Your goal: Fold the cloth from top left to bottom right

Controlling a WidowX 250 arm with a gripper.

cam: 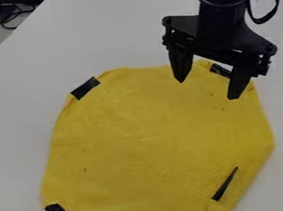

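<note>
Cloth (153, 141) lies spread, its upper-right part beneath the parted claw (208, 89).

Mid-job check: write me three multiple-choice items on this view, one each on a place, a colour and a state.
1. Where is the pincer?
A) Over the lower left of the cloth
B) Over the cloth's upper right
C) Beyond the cloth's left edge

2. What colour is the cloth?
A) Yellow
B) Green
C) Red

3. How are the pincer's fingers?
A) Pressed together
B) Closed on the cloth
C) Spread apart

Right letters:
1. B: its tips hang over the upper right part.
2. A: the whole visible spread is yellow, black patches aside.
3. C: yellow shows between the tips.
</note>
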